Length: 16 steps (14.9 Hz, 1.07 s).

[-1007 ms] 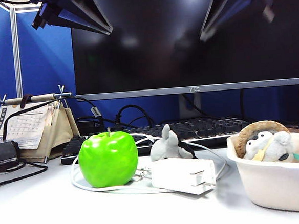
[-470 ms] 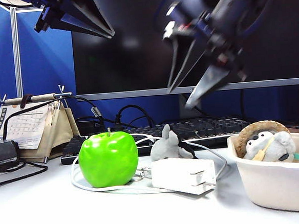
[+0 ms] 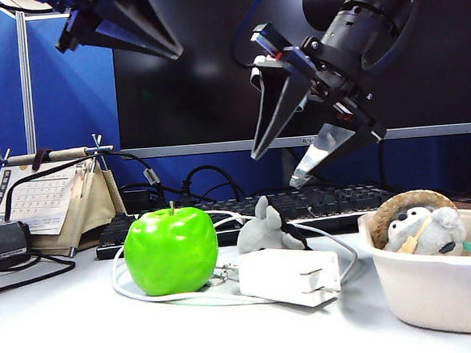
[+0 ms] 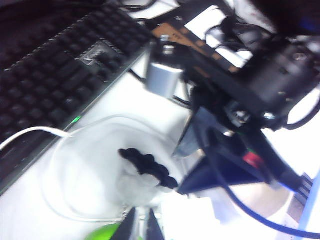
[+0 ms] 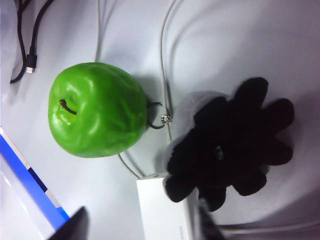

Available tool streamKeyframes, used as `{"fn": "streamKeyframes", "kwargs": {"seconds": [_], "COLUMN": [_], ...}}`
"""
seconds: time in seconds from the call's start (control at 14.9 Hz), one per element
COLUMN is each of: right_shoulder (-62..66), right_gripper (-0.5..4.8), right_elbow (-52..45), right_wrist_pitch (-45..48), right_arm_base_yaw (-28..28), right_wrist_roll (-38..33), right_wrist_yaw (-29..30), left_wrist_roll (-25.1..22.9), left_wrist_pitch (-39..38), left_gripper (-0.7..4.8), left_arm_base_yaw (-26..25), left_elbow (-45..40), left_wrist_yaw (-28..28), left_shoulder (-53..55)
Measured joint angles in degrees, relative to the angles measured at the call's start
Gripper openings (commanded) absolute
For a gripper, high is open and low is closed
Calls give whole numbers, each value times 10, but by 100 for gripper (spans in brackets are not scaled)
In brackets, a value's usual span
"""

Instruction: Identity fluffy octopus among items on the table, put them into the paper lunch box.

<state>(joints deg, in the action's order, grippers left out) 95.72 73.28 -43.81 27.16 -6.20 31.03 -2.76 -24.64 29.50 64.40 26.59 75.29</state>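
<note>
The right gripper (image 3: pixel 295 166), jaws spread wide and empty, hangs above the fluffy octopus (image 3: pixel 265 227), which lies flipped behind the white adapter, right of the green apple (image 3: pixel 171 250), well left of the paper lunch box (image 3: pixel 437 283). Coming down, a finger could snag the white cable (image 5: pixel 163 60) or pinch the adapter instead. The left gripper (image 3: pixel 124 27) waits high above the apple; its jaws are pressed together.
</note>
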Motion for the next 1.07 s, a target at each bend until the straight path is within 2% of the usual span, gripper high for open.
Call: {"fn": "streamKeyframes", "kwargs": {"seconds": [0.4, 0.74, 1.07], "right_shoulder": [16, 42, 64], "right_gripper": [276, 276, 260], "right_elbow": [0, 0, 0], "right_wrist_pitch": [20, 38, 63], "right_arm_base_yaw": [40, 65, 71], "right_wrist_roll": [-21, -28, -28], "right_wrist_yaw": [-64, -183, -184], "left_wrist_roll": [0, 0, 0], "left_wrist_pitch": [0, 0, -5], "left_gripper": [29, 29, 29], "left_arm_base_yaw": [0, 0, 0], "left_elbow": [0, 0, 0], "left_wrist_yaw": [2, 2, 3], "left_shoulder": [0, 0, 0]}}
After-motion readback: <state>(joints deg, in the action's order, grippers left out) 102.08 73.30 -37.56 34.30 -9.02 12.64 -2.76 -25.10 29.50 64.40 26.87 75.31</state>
